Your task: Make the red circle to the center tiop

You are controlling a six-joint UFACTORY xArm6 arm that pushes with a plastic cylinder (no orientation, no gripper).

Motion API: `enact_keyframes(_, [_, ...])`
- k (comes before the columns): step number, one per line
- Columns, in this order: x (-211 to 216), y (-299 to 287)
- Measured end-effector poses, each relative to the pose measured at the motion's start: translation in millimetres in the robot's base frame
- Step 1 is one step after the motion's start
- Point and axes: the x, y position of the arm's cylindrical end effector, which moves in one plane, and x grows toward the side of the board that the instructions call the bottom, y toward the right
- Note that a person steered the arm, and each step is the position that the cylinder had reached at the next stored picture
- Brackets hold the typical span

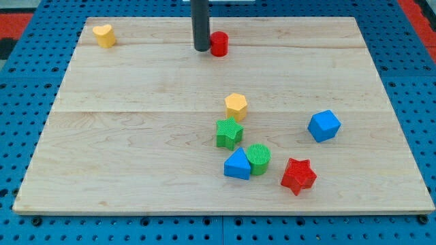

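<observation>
The red circle (219,43) is a short red cylinder near the top middle of the wooden board (136,136). My tip (201,49) is the lower end of the dark rod that comes down from the view's top. It stands right next to the red circle, on its left side, touching or nearly touching it.
A yellow heart-like block (104,35) sits at the top left. A yellow hexagon (236,105), green star (229,133), green circle (258,158), blue triangle (238,165), red star (298,175) and blue cube (323,126) lie in the lower middle and right.
</observation>
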Motion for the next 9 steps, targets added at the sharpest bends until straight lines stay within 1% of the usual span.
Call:
enact_keyframes(1, [17, -9])
enact_keyframes(2, [17, 7])
enact_keyframes(3, [34, 10])
enact_keyframes(4, [26, 33])
enact_keyframes(5, [-9, 39])
enact_keyframes(6, [-4, 40])
enact_keyframes(7, [13, 43])
enact_keyframes(9, [14, 43])
